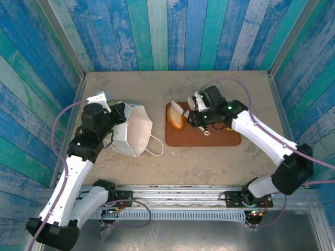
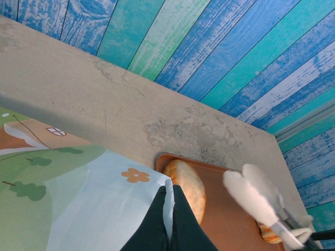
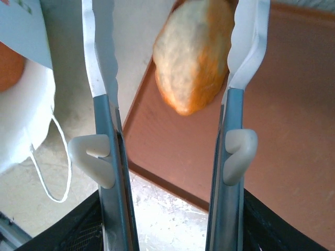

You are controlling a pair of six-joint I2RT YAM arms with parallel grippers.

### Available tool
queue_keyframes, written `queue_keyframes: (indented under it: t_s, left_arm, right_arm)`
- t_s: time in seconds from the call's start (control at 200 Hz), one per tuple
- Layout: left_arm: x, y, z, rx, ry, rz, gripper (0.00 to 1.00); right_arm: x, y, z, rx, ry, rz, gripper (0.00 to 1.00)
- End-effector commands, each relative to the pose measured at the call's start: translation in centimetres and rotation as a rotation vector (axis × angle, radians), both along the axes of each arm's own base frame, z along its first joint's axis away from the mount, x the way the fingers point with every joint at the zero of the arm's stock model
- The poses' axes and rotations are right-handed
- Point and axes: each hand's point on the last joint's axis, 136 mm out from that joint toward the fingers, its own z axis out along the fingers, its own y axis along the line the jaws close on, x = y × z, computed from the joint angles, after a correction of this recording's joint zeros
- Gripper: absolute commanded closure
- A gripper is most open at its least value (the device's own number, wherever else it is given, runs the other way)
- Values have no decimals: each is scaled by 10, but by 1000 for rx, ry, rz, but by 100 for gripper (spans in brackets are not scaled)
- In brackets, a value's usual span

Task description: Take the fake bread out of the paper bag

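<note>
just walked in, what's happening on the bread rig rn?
The left gripper is pinched shut on the edge of the white paper bag, holding it with its mouth facing the brown tray. The right gripper holds a pair of white-tipped tongs over the tray's left end, their open tips either side of a pale oval loaf that lies on the tray; whether the tips touch it is hard to tell. Another pastry shows partly at the tray's far end, behind the right arm.

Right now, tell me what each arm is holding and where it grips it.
Left gripper pinches the paper bag at its rim. Right gripper holds white-tipped tongs by their arms, the open tips straddling the pale loaf on the tray.
</note>
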Motion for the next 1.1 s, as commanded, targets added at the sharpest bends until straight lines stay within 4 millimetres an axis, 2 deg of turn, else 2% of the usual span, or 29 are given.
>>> queue_keyframes:
  t_s: [0.0, 0.23, 0.391, 0.506, 0.606, 0.726, 0.887, 0.907, 1.092]
  left_arm:
    - [0, -4, 16, -29, -53, -15, 100]
    - [-1, -7, 21, -35, -66, -39, 100]
    - [-3, -11, 25, -44, -76, -58, 100]
    - [-3, -13, 27, -56, -80, -69, 100]
    - [-4, -13, 29, -55, -82, -73, 100]
    - [-6, -13, 31, -53, -83, -75, 100]
    - [-9, -11, 30, -65, -79, -66, 100]
    - [-9, -11, 29, -65, -76, -65, 100]
    - [-10, -9, 30, -70, -79, -51, 100]
  right_arm:
    - [9, -22, 16, 3, -98, -56, 44]
    - [1, -47, 38, 74, -214, -104, 44]
    - [-11, -50, 49, 119, -269, -62, 47]
    - [-28, -35, 61, 190, -280, 64, 48]
    - [-48, -13, 74, 289, -277, 231, 49]
    - [-69, 7, 79, 378, -222, 363, 50]
    - [-88, 27, 67, 375, -186, 474, 51]
    - [-98, 35, 65, 372, -180, 513, 51]
    - [-119, 69, 35, 297, -102, 643, 51]
